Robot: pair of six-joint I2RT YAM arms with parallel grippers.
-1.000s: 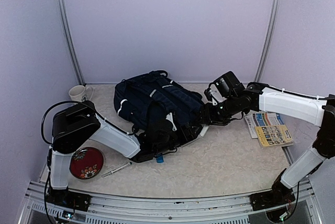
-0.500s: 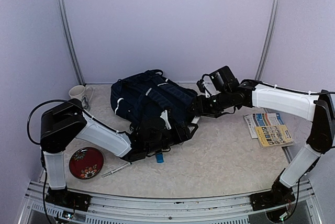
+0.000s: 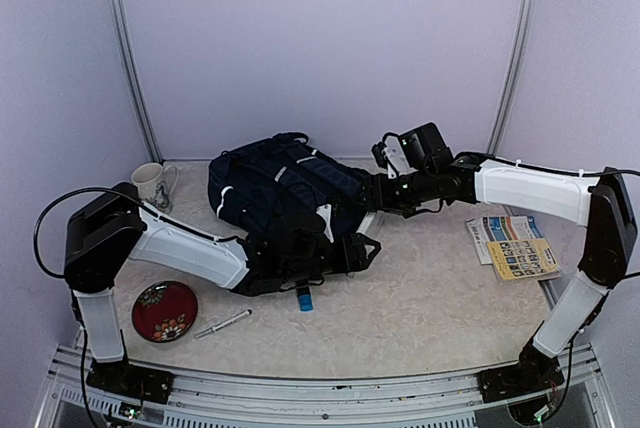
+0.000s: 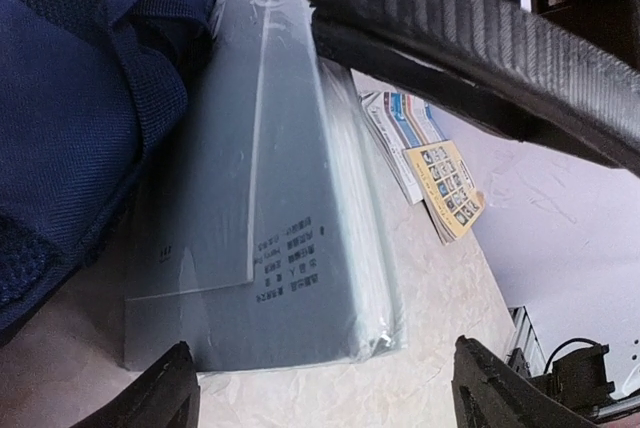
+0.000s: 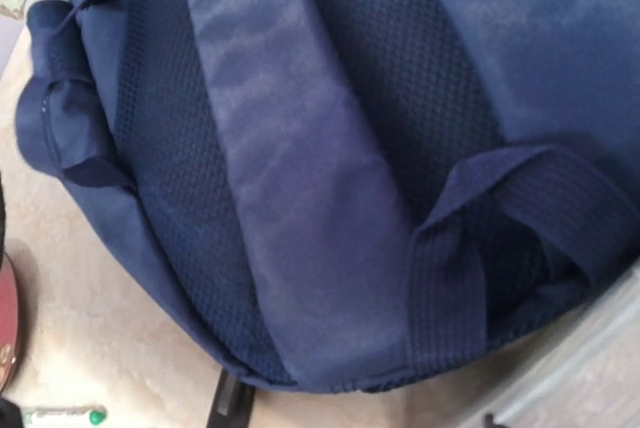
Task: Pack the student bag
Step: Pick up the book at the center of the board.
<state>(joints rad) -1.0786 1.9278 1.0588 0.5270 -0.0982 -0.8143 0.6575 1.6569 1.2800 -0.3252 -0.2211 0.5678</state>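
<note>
bag (image 3: 270, 183): laid at 12 o'clock
left gripper (image 4: 325, 398): spread wide over folder (image 4: 270, 228)
right gripper (image 3: 375, 198): at bag's 3 o'clock, grip cannot be told

top: overhead, rear | wrists: close-up | shared: student bag (image 3: 280, 193)

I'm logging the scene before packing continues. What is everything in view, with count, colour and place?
student bag: one, navy, back centre of the table
folder: one, grey, tilted up beside the bag
mug: one, white, back left
dish: one, red patterned, front left
pen: one, pale, right of the dish
small object: one, blue, in front of the bag
leaflets: count unclear, blue and yellow, right side
table: one, whitish
left gripper: open, at the folder
right gripper: at the bag's right edge, jaws hidden
</note>
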